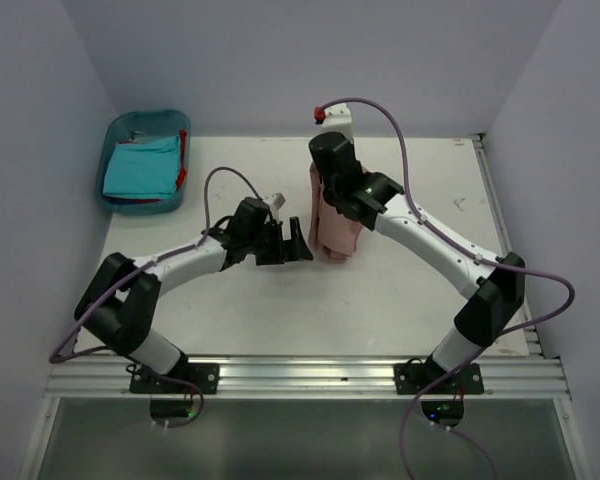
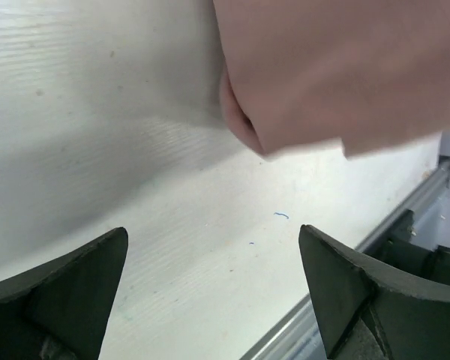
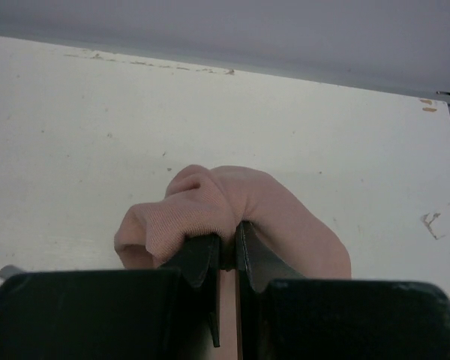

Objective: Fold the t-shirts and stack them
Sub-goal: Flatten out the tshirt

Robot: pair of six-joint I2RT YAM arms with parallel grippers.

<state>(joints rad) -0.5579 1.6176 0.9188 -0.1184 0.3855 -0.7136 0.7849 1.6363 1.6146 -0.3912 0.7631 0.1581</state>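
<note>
Right claw (image 3: 226, 251) is clamped on a bunched fold of the dusty pink t-shirt (image 1: 338, 238), which looks limp, light and sagging. Left claw (image 1: 300, 240), fingers apart just beside the shirt, would best pinch its lower hanging edge.

The pink tee (image 1: 337, 228) is dusty and unpatterned where visible; the turquoise tee (image 1: 140, 168) is plain, the red tee (image 1: 182, 178) solid, the bin (image 1: 148, 115) blue, the table (image 1: 400, 300) white.
</note>
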